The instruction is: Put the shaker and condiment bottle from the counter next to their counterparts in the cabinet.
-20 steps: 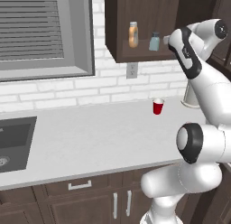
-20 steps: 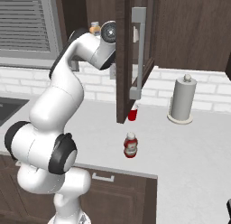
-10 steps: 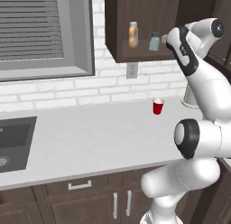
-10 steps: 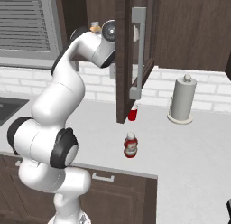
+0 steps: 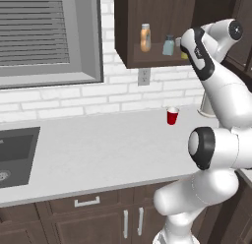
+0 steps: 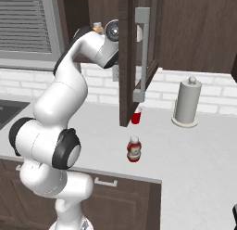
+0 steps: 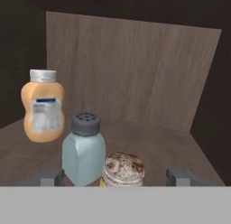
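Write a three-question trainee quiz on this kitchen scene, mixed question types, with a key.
1. True or false: the shaker stands on the cabinet shelf beside the pale blue-grey shaker.
2. Where is the condiment bottle? A) on the counter B) in the cabinet C) in the sink
3. Fill in: the gripper fingers stand ____ either side of the shaker.

Key: 1 true; 2 A; 3 open.

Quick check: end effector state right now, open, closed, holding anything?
End effector: open, fingertips apart on either side of the yellow shaker, which stands on the cabinet shelf; not gripping it.
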